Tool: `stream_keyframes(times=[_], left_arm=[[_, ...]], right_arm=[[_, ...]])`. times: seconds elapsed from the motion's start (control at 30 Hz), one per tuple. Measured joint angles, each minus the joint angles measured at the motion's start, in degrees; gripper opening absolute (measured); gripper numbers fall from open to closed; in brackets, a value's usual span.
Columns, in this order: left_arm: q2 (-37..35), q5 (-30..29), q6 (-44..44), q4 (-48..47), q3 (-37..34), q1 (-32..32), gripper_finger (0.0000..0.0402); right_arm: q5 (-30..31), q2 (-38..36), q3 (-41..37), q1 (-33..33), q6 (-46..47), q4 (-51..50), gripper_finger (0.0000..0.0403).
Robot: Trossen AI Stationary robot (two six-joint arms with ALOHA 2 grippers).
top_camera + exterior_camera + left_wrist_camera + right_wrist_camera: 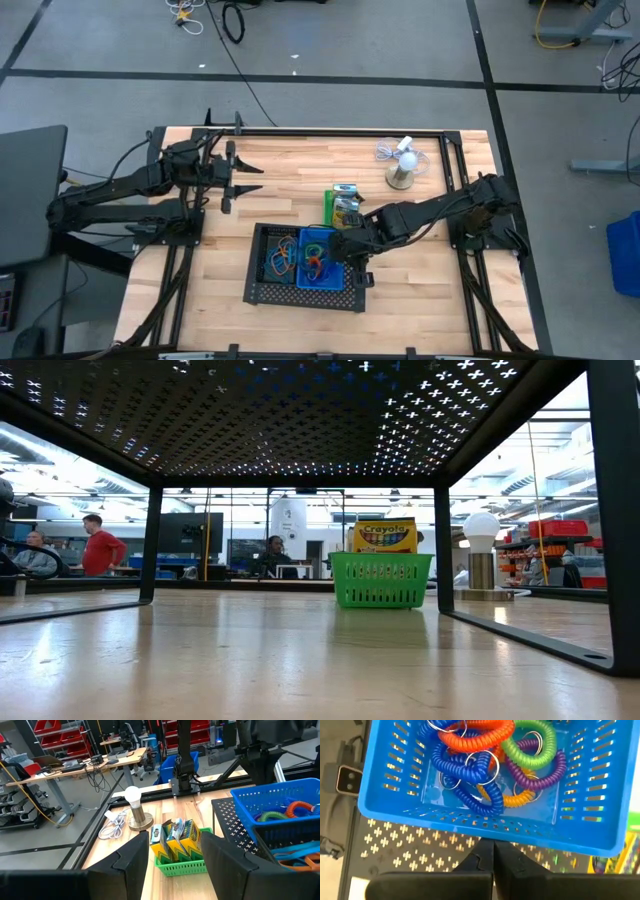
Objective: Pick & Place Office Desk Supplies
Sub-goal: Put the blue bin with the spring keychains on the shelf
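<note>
Coiled plastic loops in blue, orange, green, purple and yellow, some carrying metal key rings, lie tangled in a small blue slotted plastic bin. That bin stands on a large flat black mesh tray on the pale wooden table, in the tray's right part as the overhead camera shows it; more coloured loops lie in a black bin just left of the blue bin.

The right gripper hangs low over the tray beside the blue bin's near wall, its two dark fingers pressed flat together with nothing between them. From above, its arm reaches in from the table's right edge toward the tray.

Just beyond the tray, a small green slotted plastic bin holds several yellow-and-green crayon boxes standing upright side by side; the table-level camera shows the Crayola front of one rising above the rim. A white light bulb on a round metal base stands near the table's far right corner, its white cord coiled beside it.

The left gripper waits over the table's far left part, well apart from the tray and the bins. Its fingers stand partly spread and hold nothing

People stand in the room behind the table, one in a red top
</note>
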Motion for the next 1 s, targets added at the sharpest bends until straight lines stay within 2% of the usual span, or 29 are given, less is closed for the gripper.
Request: stream_keyframes(times=[0.57, 1.0], left_arm=[[0.0, 0.0, 0.4, 0.0, 0.0, 0.0, 0.0188], [0.0, 0.0, 0.3, 0.0, 0.0, 0.0, 0.0188]], right_arm=[[-2.3, 1.0, 0.0, -0.6, -3.8, 4.4, 0.0], [-2.4, 1.1, -0.2, -1.2, -4.2, 3.9, 0.0]])
